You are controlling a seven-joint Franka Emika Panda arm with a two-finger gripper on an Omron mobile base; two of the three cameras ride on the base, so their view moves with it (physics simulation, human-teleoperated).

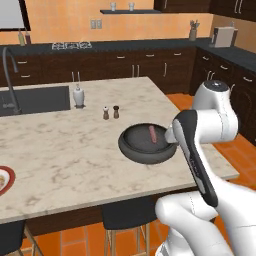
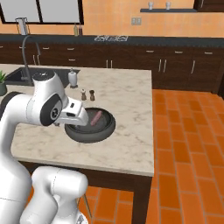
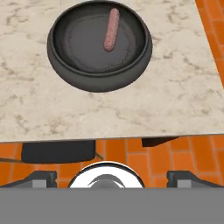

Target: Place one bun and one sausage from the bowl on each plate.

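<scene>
- The sausage [image 3: 111, 29] lay alone in the bowl [image 3: 65, 70] near the counter [image 3: 175, 100] edge.
- The gripper [image 3: 111, 177] hung above, jaws wide apart — empty.
- Step in hand, likely: fetching it — next, descend and align.

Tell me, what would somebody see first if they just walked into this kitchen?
Probably the big white robot arm bending over the marble counter. Next, the wide dark bowl near the counter's edge, with one pink sausage lying inside it. Behind the bowl stand two little shakers, and a plate peeks in at the far left edge.
</scene>
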